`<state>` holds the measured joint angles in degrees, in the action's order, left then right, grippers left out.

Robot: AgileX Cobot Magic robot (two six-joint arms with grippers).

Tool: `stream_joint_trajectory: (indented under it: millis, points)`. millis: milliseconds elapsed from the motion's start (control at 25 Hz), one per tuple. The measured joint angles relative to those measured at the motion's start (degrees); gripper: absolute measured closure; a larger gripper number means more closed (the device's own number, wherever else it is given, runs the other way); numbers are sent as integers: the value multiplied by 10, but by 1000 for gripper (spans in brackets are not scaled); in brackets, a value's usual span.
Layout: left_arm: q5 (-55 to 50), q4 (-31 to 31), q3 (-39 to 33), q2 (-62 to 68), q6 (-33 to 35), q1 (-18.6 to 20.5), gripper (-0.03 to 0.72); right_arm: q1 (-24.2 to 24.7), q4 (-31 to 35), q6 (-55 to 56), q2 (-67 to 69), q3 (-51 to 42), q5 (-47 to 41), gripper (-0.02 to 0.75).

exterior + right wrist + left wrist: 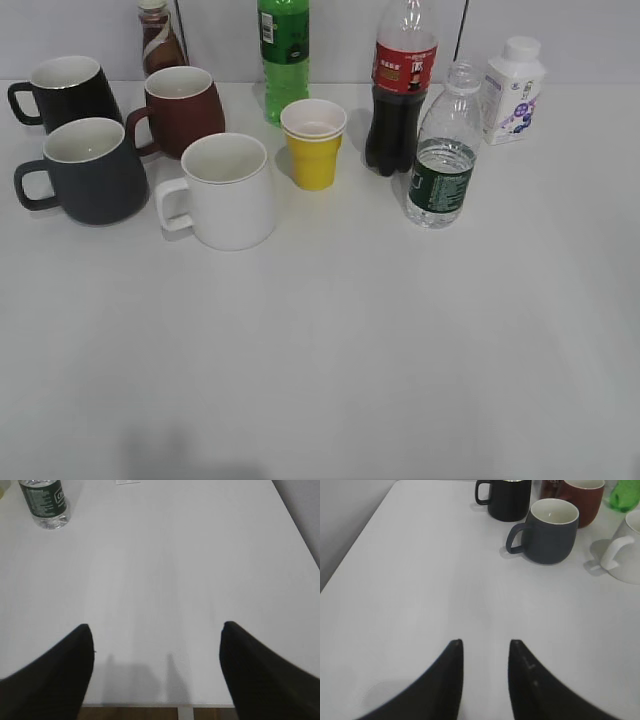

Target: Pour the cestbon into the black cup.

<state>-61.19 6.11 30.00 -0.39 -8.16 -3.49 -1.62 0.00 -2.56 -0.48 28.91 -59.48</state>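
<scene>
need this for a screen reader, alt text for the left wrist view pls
A dark grey mug stands upright on a white table, beyond the open, empty end effector. A black mug, a maroon mug and a white mug stand around it.

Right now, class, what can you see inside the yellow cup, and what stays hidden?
Inside the yellow cup sits a second, white cup, its rim standing above the yellow one. The white cup's lower body is covered, and whether it holds anything cannot be seen.

exterior slants down; wrist cameras low, facing table (330,360)
</scene>
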Motion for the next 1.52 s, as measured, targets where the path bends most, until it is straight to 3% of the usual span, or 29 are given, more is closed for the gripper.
stream_joint_trajectory:
  millis: [1520]
  points:
    - [33, -4, 9, 0, 0, 0, 452, 0, 0, 0, 0, 0, 0, 150]
